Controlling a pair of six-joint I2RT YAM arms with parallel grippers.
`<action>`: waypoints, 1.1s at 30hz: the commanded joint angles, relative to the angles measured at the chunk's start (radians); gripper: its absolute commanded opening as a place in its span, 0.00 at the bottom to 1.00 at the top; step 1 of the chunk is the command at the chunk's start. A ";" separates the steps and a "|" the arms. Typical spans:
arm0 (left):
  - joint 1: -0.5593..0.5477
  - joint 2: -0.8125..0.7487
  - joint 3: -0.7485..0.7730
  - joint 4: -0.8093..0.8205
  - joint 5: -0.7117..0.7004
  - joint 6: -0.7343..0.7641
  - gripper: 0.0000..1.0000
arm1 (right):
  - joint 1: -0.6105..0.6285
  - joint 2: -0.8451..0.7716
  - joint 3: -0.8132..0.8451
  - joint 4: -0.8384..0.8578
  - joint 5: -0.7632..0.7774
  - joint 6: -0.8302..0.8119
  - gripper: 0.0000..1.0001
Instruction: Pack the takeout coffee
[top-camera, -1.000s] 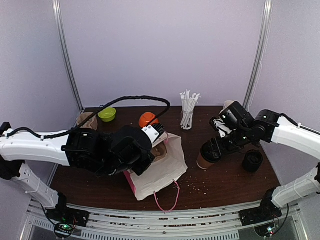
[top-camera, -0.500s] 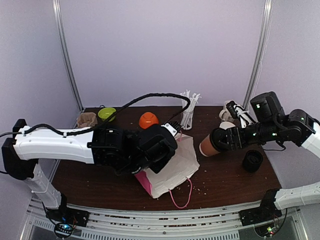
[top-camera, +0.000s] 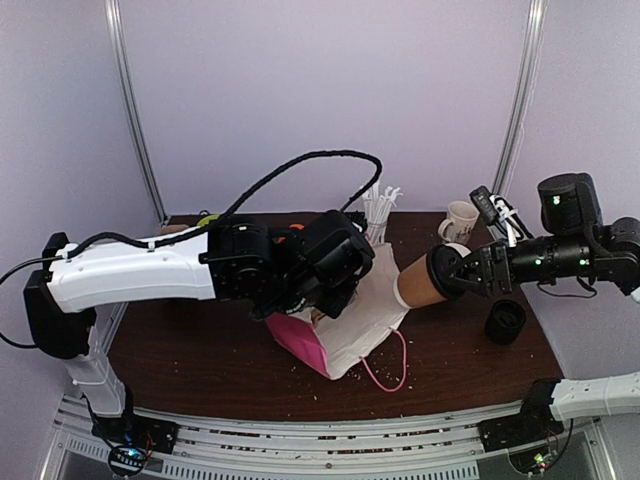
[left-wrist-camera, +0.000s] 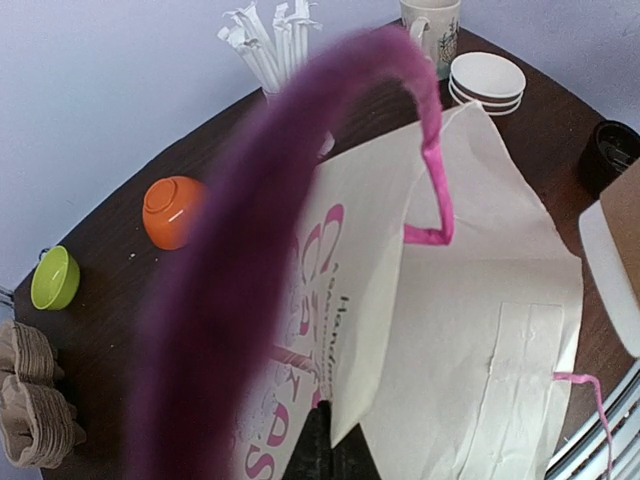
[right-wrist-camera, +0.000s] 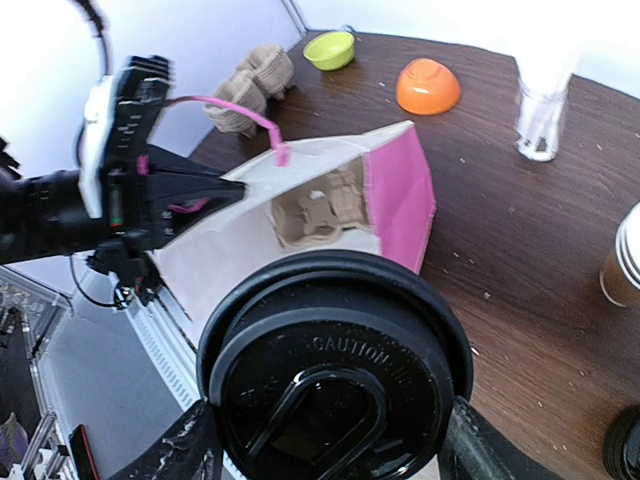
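1. The coffee cup (top-camera: 420, 283) hangs clear of the worktop (top-camera: 190, 345), tipped on its side with its black lid (right-wrist-camera: 335, 385) facing away from the paper bag (top-camera: 365, 315). A second ago it stood upright to the right of the bag.
2. The right pincer (top-camera: 452, 272) pinches the cup around its lidded end.
3. The left pincer (top-camera: 335, 270), pressed together on the bag's paper rim, has lifted the bag and hauled it toward the cup.
4. The bag's mouth now gapes at the cup's base, showing a cardboard tray (right-wrist-camera: 320, 210) inside. We judge that insertion comes next.
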 joint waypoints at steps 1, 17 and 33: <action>0.029 0.035 0.038 0.001 0.053 -0.057 0.00 | 0.005 -0.011 -0.032 0.124 -0.087 0.019 0.46; 0.047 0.044 0.049 0.006 0.089 -0.089 0.00 | 0.183 0.072 -0.220 0.437 0.093 0.038 0.45; 0.047 -0.011 0.010 0.021 0.090 -0.085 0.00 | 0.299 0.287 -0.470 1.053 0.477 0.048 0.44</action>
